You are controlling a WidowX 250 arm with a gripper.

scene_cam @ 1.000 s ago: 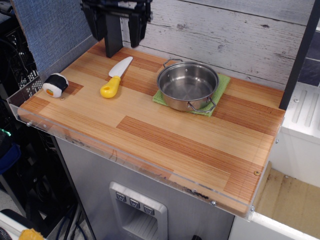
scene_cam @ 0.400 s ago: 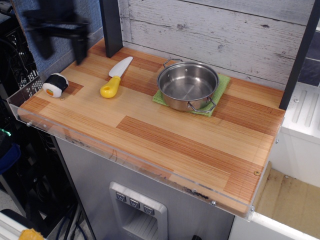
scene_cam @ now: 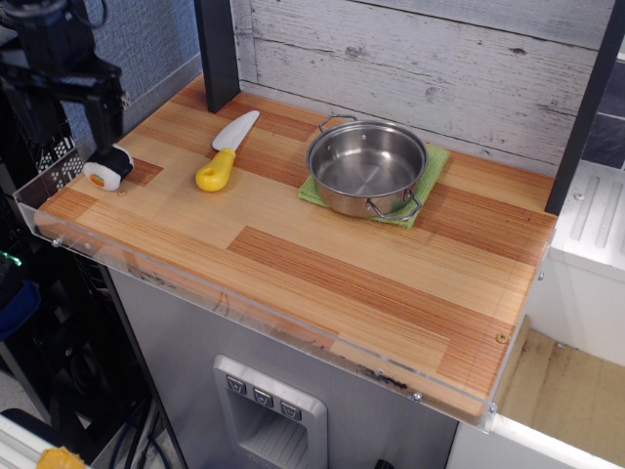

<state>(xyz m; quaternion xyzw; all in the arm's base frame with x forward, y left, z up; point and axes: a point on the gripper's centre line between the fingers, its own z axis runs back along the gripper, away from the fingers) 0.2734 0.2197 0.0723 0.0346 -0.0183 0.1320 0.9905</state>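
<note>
My black gripper (scene_cam: 76,122) hangs at the far left, just above and behind a toy sushi roll (scene_cam: 107,166) that lies at the left edge of the wooden counter (scene_cam: 322,264). Its jaws stand wide apart and hold nothing. One finger (scene_cam: 114,109) shows clearly against the blue panel, while the other blends into the dark background. A toy knife (scene_cam: 223,151) with a yellow handle and white blade lies to the right of the roll.
A steel pot (scene_cam: 367,166) sits on a green cloth (scene_cam: 430,168) at the middle back. A dark post (scene_cam: 217,49) rises at the back left and another (scene_cam: 584,107) at the right. A clear plastic lip (scene_cam: 195,283) lines the front edge.
The gripper has swept from the back of the counter by the dark post leftward and down, and now hangs over the sushi roll. Nothing on the counter has moved.
</note>
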